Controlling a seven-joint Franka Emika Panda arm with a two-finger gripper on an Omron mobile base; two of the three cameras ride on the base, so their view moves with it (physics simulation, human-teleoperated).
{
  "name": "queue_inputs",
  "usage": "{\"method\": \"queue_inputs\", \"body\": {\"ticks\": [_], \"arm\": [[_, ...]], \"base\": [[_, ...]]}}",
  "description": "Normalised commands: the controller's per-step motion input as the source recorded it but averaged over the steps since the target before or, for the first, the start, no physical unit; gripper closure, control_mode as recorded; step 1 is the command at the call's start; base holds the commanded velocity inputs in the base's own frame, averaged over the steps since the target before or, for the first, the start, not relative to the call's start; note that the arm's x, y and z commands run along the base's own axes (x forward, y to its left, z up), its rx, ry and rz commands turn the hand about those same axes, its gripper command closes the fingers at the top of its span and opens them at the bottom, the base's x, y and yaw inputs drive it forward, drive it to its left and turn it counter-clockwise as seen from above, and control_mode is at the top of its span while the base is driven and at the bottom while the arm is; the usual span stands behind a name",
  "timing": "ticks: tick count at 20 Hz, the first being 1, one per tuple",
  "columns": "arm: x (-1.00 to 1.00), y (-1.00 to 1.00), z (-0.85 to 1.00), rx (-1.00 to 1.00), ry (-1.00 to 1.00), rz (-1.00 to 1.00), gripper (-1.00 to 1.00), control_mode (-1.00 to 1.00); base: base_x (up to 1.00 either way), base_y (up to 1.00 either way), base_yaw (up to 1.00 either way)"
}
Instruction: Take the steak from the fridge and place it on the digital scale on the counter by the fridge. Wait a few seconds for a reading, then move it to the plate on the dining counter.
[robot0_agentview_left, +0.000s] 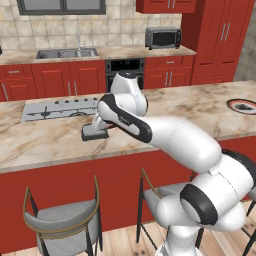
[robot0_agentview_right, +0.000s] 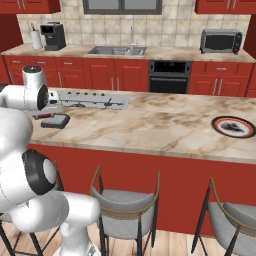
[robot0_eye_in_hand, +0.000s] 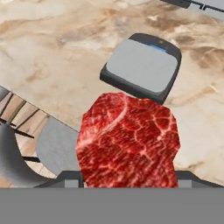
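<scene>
Beige marble dining counter (robot0_agentview_left: 45, 140) runs across a red kitchen, grey stools (robot0_agentview_left: 62, 220) below. Cooktop panel (robot0_agentview_left: 57, 108) at left; just beside it the digital scale (robot0_eye_in_hand: 142, 68), top bare. Steak (robot0_eye_in_hand: 129, 142) hangs above its near edge, pinched between the gripper's (robot0_eye_in_hand: 129, 177) narrowed jaws. Plate (robot0_agentview_right: 233, 126) far right, well apart.

The back wall is covered with beige square tiles (robot0_agentview_right: 175, 22), and a dark-framed window (robot0_agentview_right: 122, 6) sits above a steel sink (robot0_agentview_right: 116, 50). Glossy red cabinets (robot0_agentview_right: 112, 74) run under the far tabletop (robot0_agentview_right: 165, 53), with a black built-in oven (robot0_agentview_right: 170, 77) between them. A grey microwave (robot0_agentview_right: 220, 41) and a black coffee machine (robot0_agentview_right: 53, 36) stand there. The floor is light wooden planks (robot0_agentview_right: 165, 245). Grey-seated metal-framed stools (robot0_agentview_right: 127, 204) stand in front.
</scene>
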Motion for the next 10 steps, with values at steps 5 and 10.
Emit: {"method": "queue_inputs", "body": {"ticks": [5, 10], "arm": [[0.42, 0.04, -0.27, -0.01, 0.0, 0.02, 1.0, -1.0], [0.37, 0.09, -0.2, 0.0, 0.0, 0.03, 1.0, -1.0]], "base": [[0.0, 0.0, 0.0], [0.0, 0.0, 0.0]]}}
